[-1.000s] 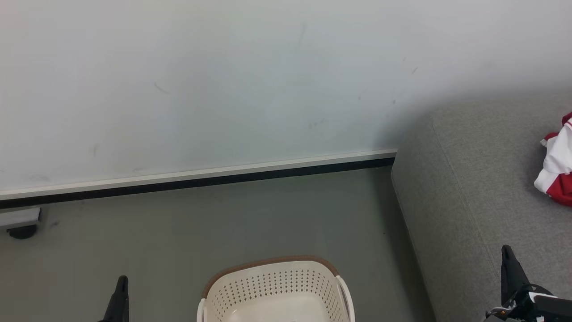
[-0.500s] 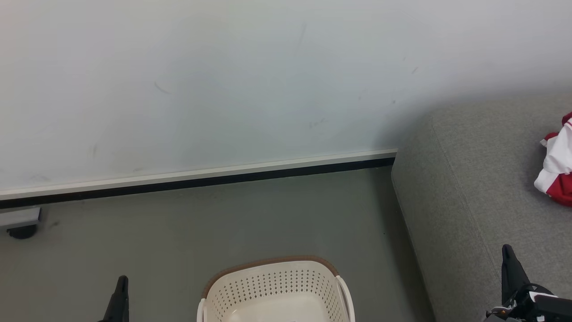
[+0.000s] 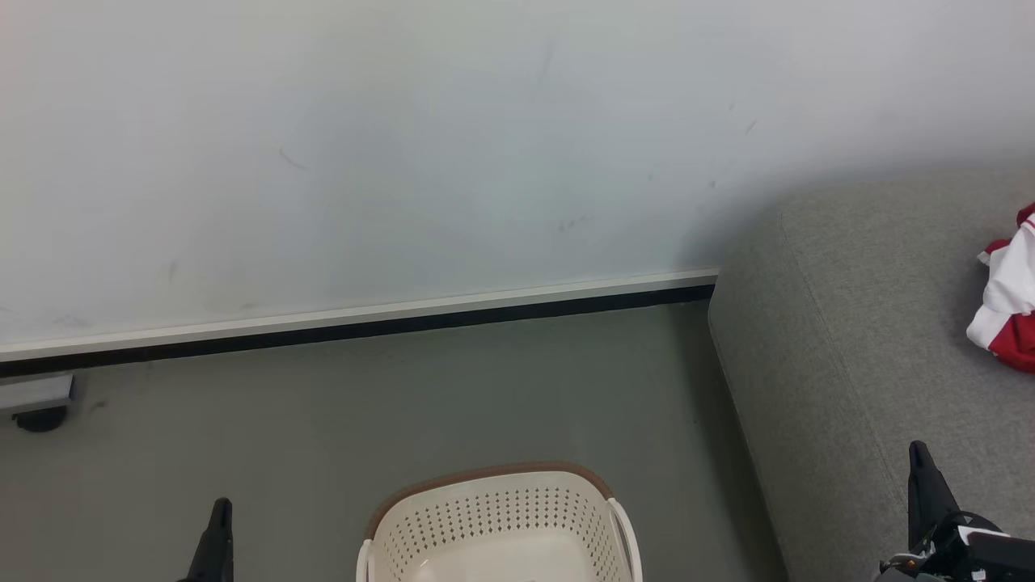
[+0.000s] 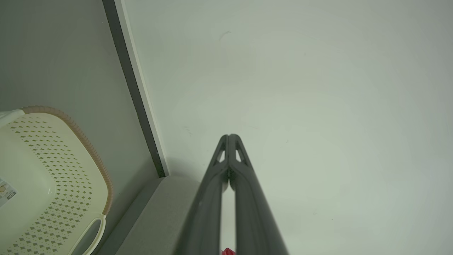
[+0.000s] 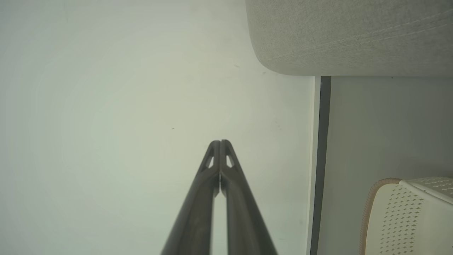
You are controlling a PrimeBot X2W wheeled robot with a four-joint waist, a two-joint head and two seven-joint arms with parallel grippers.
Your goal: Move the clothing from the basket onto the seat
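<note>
The cream basket (image 3: 497, 517) with a brown rim stands on the floor at the bottom centre of the head view, and what shows of its inside is bare. Red and white clothing (image 3: 1011, 295) lies on the grey seat (image 3: 857, 339) at the right edge. My left gripper (image 3: 220, 517) is shut, left of the basket, holding nothing. My right gripper (image 3: 918, 461) is shut over the seat's front part. In the left wrist view the basket (image 4: 53, 177) lies at the lower left and my left gripper (image 4: 229, 136) points at the wall. The right wrist view has my right gripper (image 5: 220, 142) shut, the seat (image 5: 347, 35) and the basket (image 5: 407, 216).
A pale wall (image 3: 364, 162) with a white and black baseboard (image 3: 364, 323) runs behind the basket. Grey floor (image 3: 364, 412) lies between the wall and the basket. A grey foot on a dark caster (image 3: 36, 400) sits at the far left.
</note>
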